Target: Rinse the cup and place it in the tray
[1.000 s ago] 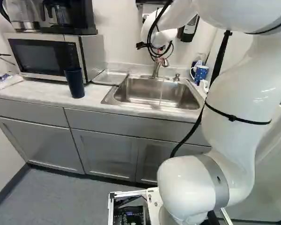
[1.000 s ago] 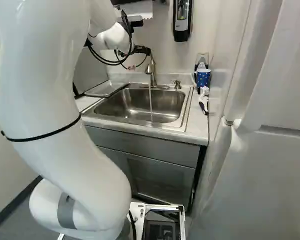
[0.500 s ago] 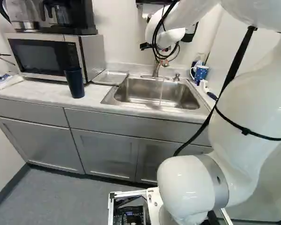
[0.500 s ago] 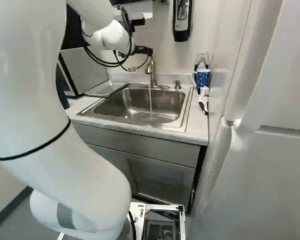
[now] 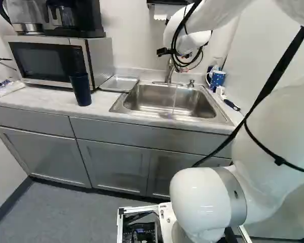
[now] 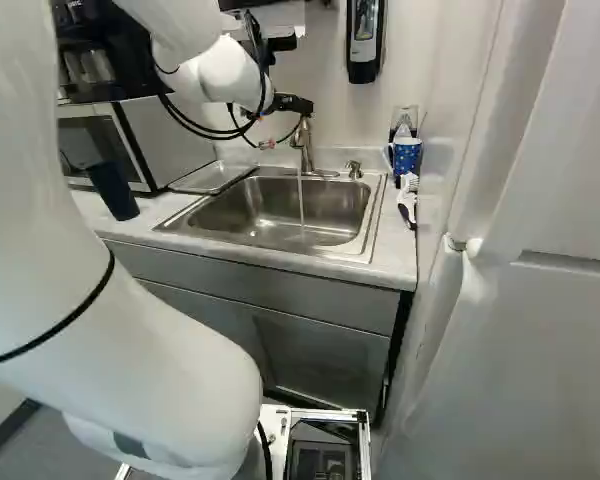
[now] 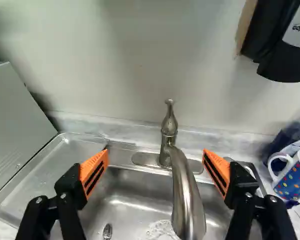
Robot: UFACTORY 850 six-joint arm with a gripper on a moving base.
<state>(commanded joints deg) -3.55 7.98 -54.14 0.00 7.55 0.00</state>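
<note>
Fear most a bad swing of the big arm (image 5: pixel 273 136): could bash the microwave (image 5: pixel 45 62) or the coffee maker (image 5: pixel 73 17) on top, by going left too fast or too low. Could also hit the tap (image 7: pixel 186 192) with the pincer (image 7: pixel 156 152), held wide with nothing in its grip, by going sideways before getting clear; see the tap between its fingers in the wrist view. Look for the cup (image 5: pixel 81 90), tall and dark blue, upright at left on the counter (image 5: pixel 43 105), by the microwave's right end. Might tip it by coming in crooked, or drop it by pinching badly. Might pick wrong too, because of the spotted mug (image 7: pixel 294 177) at far right. Might splash water (image 6: pixel 302 208) about by tilting the cup badly under the stream. Next, from big to small, see the sink (image 6: pixel 280 215) in the middle, catching the thin stream. Find the tray (image 5: pixel 120 84) left of the sink, at the far side, just beside the microwave. Spot the soap box (image 6: pixel 363 42) high on the far wall, then a small brush (image 6: pixel 409 185) at right, nearer than the mug. Must clear the tap first to go for the cup, then keep off the microwave's side when using the tray.
</note>
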